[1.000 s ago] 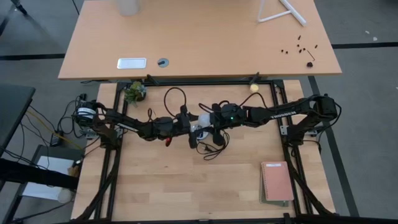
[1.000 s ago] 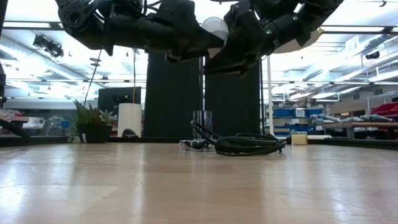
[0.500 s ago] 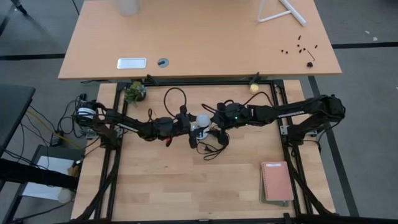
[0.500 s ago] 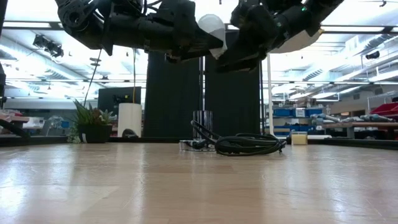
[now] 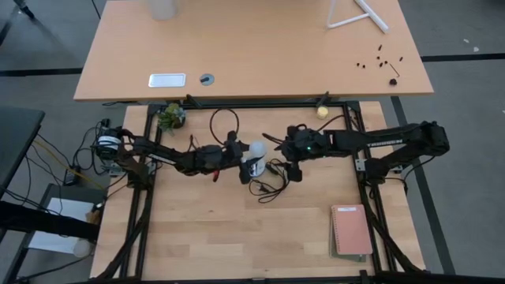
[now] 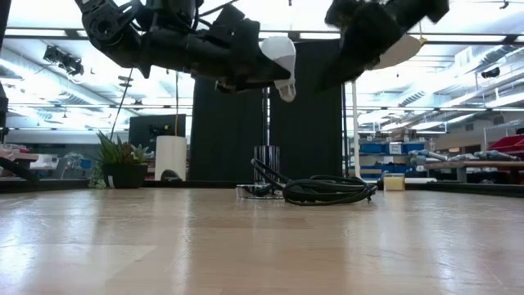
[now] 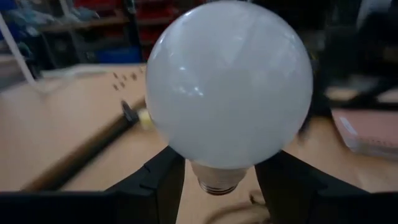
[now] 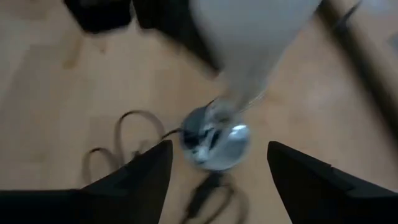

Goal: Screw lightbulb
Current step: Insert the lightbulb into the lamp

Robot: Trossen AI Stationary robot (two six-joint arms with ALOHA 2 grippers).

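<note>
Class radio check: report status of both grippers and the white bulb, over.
Left gripper shut on white pear-shaped lightbulb, held above table. Right gripper open, off the bulb. Round silver socket below, black cord attached.

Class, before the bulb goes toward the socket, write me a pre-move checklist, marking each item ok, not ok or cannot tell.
1. lightbulb held between the left gripper fingers at its neck: ok.
2. right gripper open and off the bulb: ok.
3. socket lying in sight on the table under the bulb: ok.
4. Bulb's screw base lined up with the socket: cannot tell.
5. black cord clear of the socket opening: cannot tell.
</note>
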